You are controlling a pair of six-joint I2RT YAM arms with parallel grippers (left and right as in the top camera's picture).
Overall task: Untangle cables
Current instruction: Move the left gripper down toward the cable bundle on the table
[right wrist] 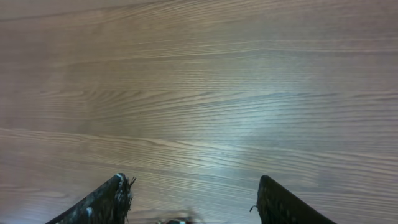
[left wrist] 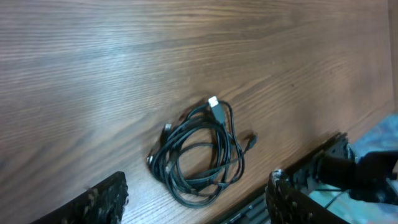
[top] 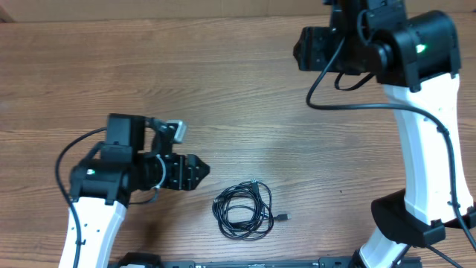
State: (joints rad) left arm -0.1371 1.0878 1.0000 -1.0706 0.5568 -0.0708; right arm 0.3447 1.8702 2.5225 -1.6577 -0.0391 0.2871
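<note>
The cables (top: pixel 243 211) are a small bundle of thin black cords looped together, lying on the wooden table near its front edge. A small plug end (top: pixel 285 217) sticks out to the right. In the left wrist view the cables (left wrist: pixel 198 152) lie just ahead of the fingers, with a pale plug (left wrist: pixel 216 109) on top. My left gripper (top: pixel 201 170) is open and empty, just left of the bundle and apart from it. My right gripper (top: pixel 300 49) is open and empty, raised at the far right, well away from the cables.
The wooden table (top: pixel 223 89) fills the view. Its front edge (left wrist: pixel 292 162) runs close to the lower right of the bundle in the left wrist view. The right arm's white base (top: pixel 416 208) stands at the right. Thick black arm wires (top: pixel 327 93) hang by the right arm.
</note>
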